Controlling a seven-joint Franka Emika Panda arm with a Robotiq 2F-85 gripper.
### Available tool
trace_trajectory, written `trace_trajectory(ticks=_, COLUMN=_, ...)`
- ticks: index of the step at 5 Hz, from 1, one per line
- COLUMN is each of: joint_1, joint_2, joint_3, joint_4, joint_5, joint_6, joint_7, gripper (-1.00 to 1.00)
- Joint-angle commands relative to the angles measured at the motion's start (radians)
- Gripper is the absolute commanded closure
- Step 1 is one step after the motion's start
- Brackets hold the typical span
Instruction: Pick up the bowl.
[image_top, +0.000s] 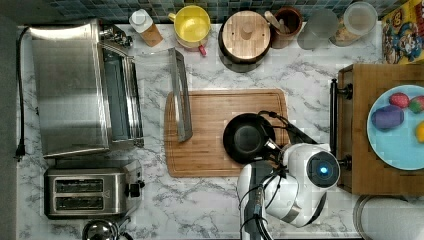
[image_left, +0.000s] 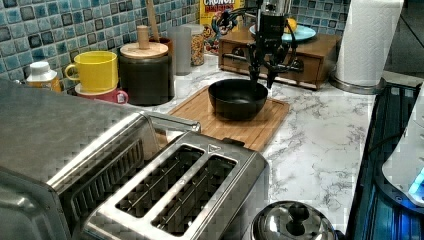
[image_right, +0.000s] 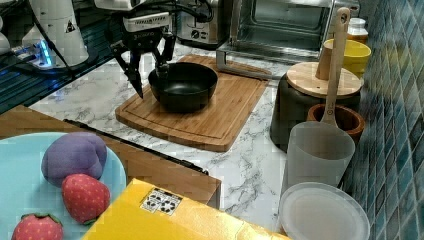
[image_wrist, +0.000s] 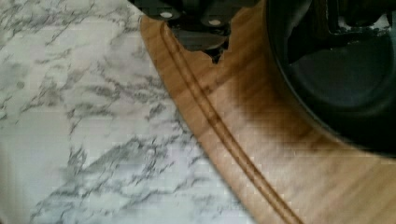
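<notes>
The right view shows the claw (image_right: 150, 75) spread wide, one finger inside the bowl (image_right: 183, 86), one outside its rim, gripping nothing; one bowl sits on one cutting board (image_right: 220, 117).

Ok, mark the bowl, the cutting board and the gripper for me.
bowl (image_right: 186, 80), right view, on its dark inside.
cutting board (image_right: 227, 112), right view, on bare wood beside the bowl.
gripper (image_right: 151, 75), right view, midway between the open fingertips straddling the bowl's rim.

Arm (image_top: 280, 192) reaching down; pincer (image_right: 149, 80) vertical, 2 fingers spread apart
</notes>
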Motion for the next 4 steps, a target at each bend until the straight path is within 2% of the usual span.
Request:
trace_trajectory(ticks=1, joint_1=0.026, joint_2=0.036, joint_3=0.041, joint_4=-0.012, joint_5=0.037, joint_6=0.102, joint_7=0.005, gripper=0.0)
trace_trajectory(ticks=2, joint_1=0.011, joint_2=0.029, joint_3=0.051, joint_4=0.0, joint_5=-0.001, joint_6=0.093, joint_7=0.08, gripper=1.0)
trace_trajectory(ticks=4, joint_1=0.006, joint_2=-0.006, joint_3=0.036, joint_4=0.056, joint_5=0.002, joint_6=-0.001, joint_7=0.141, gripper=1.0)
